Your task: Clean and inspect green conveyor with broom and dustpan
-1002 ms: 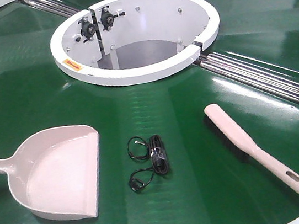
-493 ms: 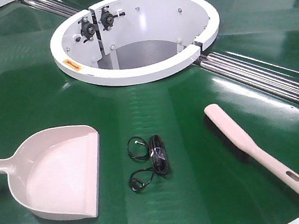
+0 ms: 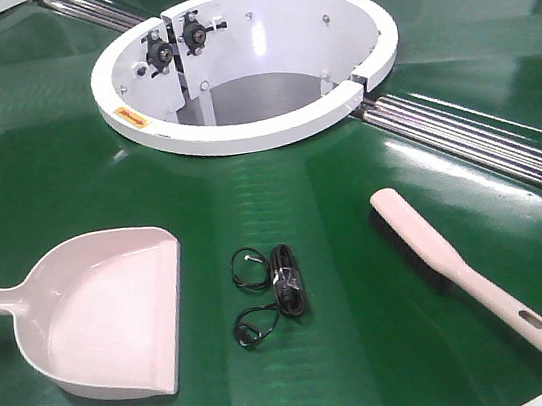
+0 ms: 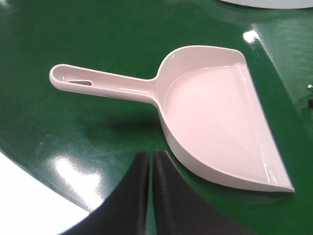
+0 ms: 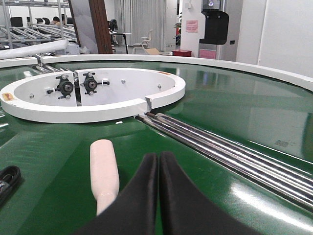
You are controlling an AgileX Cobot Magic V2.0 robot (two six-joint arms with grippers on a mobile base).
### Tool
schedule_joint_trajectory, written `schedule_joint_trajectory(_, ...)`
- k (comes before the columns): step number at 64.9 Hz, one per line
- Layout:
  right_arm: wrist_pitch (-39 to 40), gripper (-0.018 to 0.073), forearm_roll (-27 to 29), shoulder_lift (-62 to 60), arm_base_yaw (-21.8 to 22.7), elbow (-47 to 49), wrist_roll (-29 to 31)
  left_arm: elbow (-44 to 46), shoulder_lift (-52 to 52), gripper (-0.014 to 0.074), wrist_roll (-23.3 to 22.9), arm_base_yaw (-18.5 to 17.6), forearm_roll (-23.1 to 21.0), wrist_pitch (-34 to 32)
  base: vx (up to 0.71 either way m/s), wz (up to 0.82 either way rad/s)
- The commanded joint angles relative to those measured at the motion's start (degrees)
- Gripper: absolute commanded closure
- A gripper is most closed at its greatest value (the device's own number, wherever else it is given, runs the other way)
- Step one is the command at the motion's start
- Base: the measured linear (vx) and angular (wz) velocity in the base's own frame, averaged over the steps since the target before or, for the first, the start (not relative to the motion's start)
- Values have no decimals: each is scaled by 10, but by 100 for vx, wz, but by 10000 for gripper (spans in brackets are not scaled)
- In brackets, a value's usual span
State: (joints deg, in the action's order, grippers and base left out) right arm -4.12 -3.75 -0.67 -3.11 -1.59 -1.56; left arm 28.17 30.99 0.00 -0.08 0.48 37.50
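Note:
The green conveyor fills the front view, with its white ring-walled opening at the top. The dustpan lies at the left, mouth to the right; it also shows in the left wrist view. The broom lies at the right, handle toward the near edge; its tip shows in the right wrist view. A coiled black cable lies between them. My left gripper is shut and empty, just in front of the dustpan. My right gripper is shut and empty, right of the broom.
Silver rollers run in a seam from the ring to the right edge, also in the right wrist view. The conveyor's white outer rim lies close to the left gripper. Neither arm shows in the front view.

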Motion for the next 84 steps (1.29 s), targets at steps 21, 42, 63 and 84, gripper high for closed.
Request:
schedule_joint_trajectory(21,41,568,-6,-6,4,-2,0,22,9,419,0,0,12,-69,0,0)
schedule_joint_trajectory(42,41,568,-6,-6,4,-2,0,22,9,60,0,0,12,-74,0,0)
schedule_joint_trajectory(63,41,568,-6,-6,4,-2,0,30,13,66,13,0,-30,-78,0,0)
schedule_joint_trajectory(84,41,568,-6,-6,4,-2,0,238,169,108,314,-1,-78,103,0,0)
